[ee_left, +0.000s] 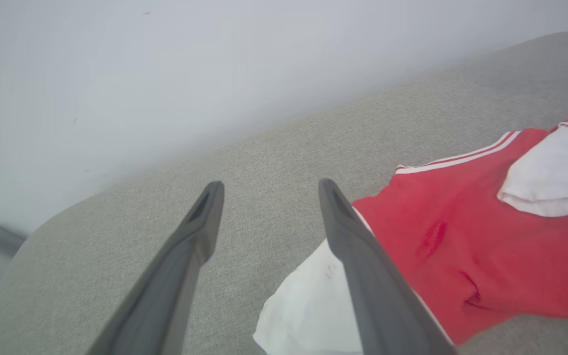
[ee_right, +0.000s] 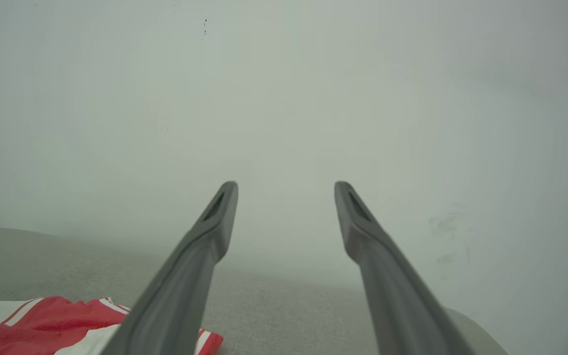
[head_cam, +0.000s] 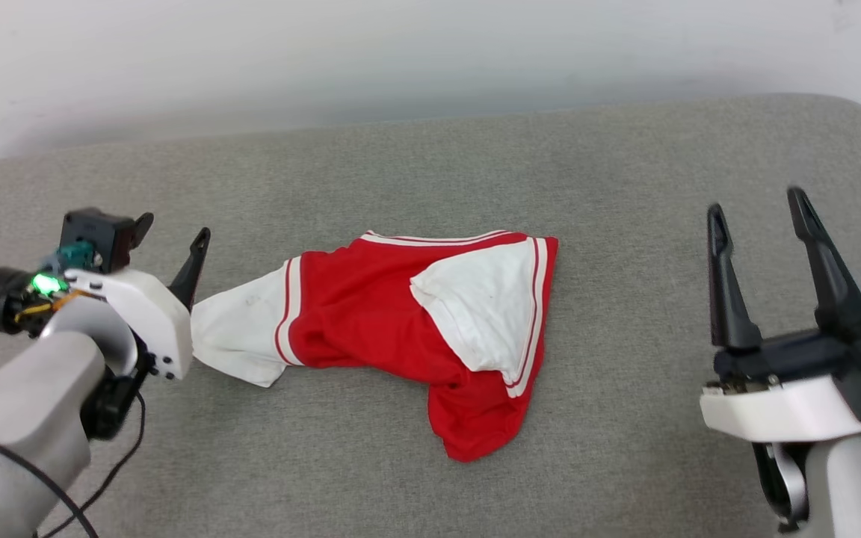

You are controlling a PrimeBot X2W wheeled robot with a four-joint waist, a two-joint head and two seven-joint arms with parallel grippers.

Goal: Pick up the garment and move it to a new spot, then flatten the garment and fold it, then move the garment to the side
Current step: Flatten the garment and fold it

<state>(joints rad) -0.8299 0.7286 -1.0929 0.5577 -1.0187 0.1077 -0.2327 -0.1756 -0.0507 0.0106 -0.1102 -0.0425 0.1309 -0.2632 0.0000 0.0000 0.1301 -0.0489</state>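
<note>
Left hand (ee_left: 270, 185) sits lower than the right, fingers spread. The gap between them frames grey worktop (head_cam: 430, 164), with part of the white sleeve low in it. It is at the left end of the garment (head_cam: 371, 306), its fingers well above the white sleeve (head_cam: 236, 336). They don't touch. Right hand (head_cam: 755, 202) is also spread and empty, well apart off the garment's right side.

The garment lies loose on the worktop, held by neither hand. It is bunched, not flat: the second sleeve (head_cam: 475, 306) is flopped over the red body and the hem is crumpled on the near side.

Risks, as I judge them:
- A pinch on the right side may catch the second sleeve together with the body layer, so the spread would lock the fold in.
- Soft cloth on a cloth-covered worktop means a pull may ruck the garment rather than slide it.

View differences:
- The left wrist view confirms the fingers hold nothing and shows a small dark speck on the white sleeve.
- The head view gives the overall layout, including the folded sleeve and the hem.
- The right wrist view faces the wall (ee_right: 284, 98), with the garment's striped corner low at its left.
</note>
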